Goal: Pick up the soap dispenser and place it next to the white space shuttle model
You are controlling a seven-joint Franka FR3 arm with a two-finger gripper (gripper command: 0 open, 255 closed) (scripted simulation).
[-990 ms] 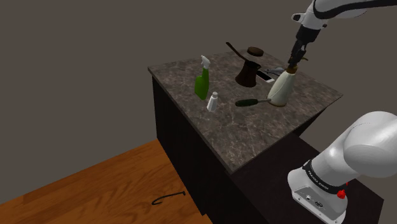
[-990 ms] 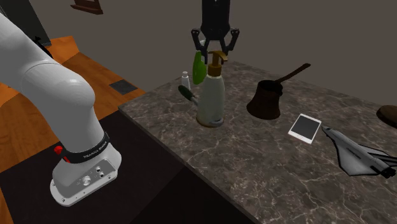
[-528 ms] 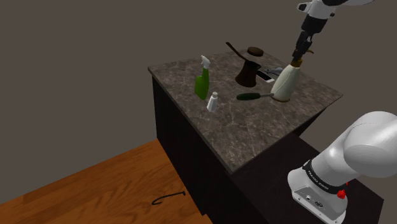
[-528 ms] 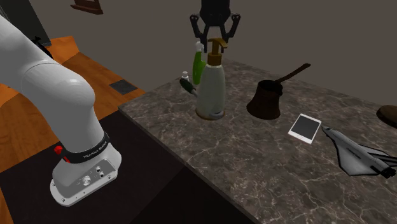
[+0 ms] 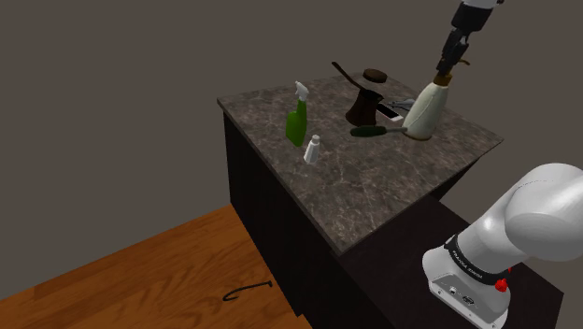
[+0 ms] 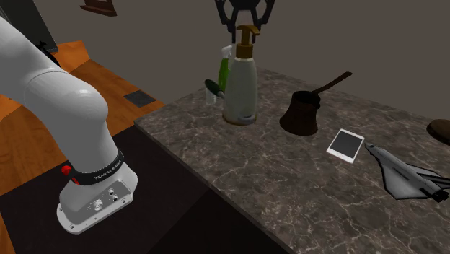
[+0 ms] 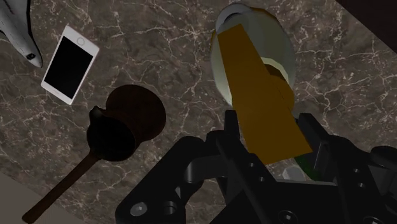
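Observation:
The soap dispenser point(image 6: 240, 86) is a pale bottle with a golden-brown pump. It leans a little at the far right of the counter in the shoulder view point(image 5: 423, 112). My gripper point(image 6: 246, 26) comes down from above and is shut on the pump head point(image 7: 261, 102), one finger point(image 7: 232, 137) on each side of it. I cannot tell whether the bottle's base touches the counter. The shuttle model point(image 6: 404, 177), drawn grey here, lies at the second exterior view's right, well away from the dispenser, with its nose point(image 7: 16, 25) beside a phone.
A white phone point(image 6: 346, 144) and a brown long-handled pot point(image 6: 301, 115) lie between the dispenser and the shuttle. A green spray bottle point(image 5: 297, 117), a small white bottle point(image 5: 312, 150) and a dark green tool point(image 5: 376, 131) stand near the dispenser. The marble counter's edge point(image 6: 216, 191) is close.
The gripper has risen with the pump head in it. The dispenser moved up and farther back on the counter, tilting slightly. The dark green tool shifted along with it.

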